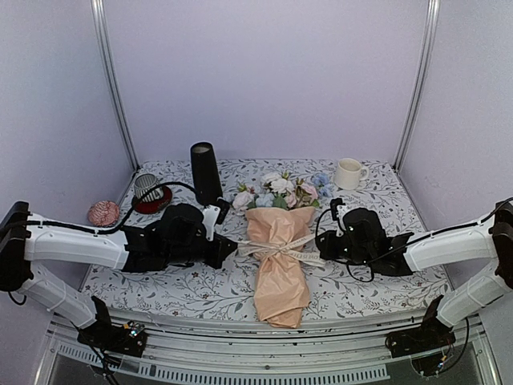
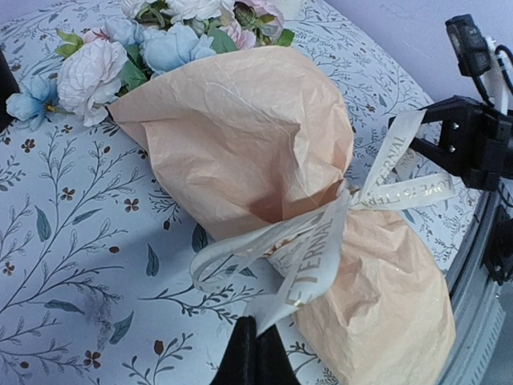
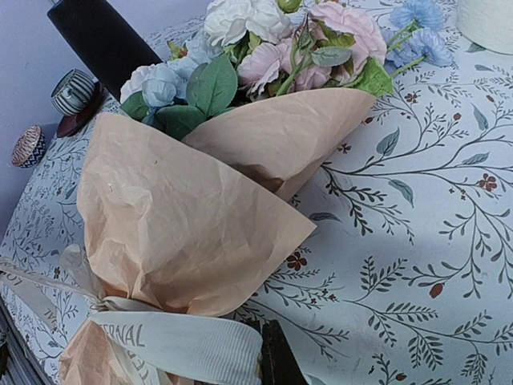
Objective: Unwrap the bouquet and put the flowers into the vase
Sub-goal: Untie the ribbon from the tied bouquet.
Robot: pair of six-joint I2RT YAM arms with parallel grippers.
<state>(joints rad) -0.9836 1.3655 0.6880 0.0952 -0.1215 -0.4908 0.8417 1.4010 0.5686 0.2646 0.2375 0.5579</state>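
Bouquet (image 1: 279,257) counted: 1, laid wrapped mid-table, blooms pointed toward 1 black vase (image 1: 205,172) stood back left. 1 mug (image 1: 348,173) and 1 striped cup (image 1: 147,188) were noted. Floral-print table (image 1: 385,204) was enclosed by lilac walls (image 1: 264,72). 2 arms were stretched low inward, left gripper (image 1: 232,249) and right gripper (image 1: 324,250) each pinched shut on cream ribbon (image 1: 282,248).

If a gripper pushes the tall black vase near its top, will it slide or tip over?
Probably tip: the vase is tall and slim on a small base. Its matte surface may grip the tablecloth rather than slide. Weight cannot be judged from here.
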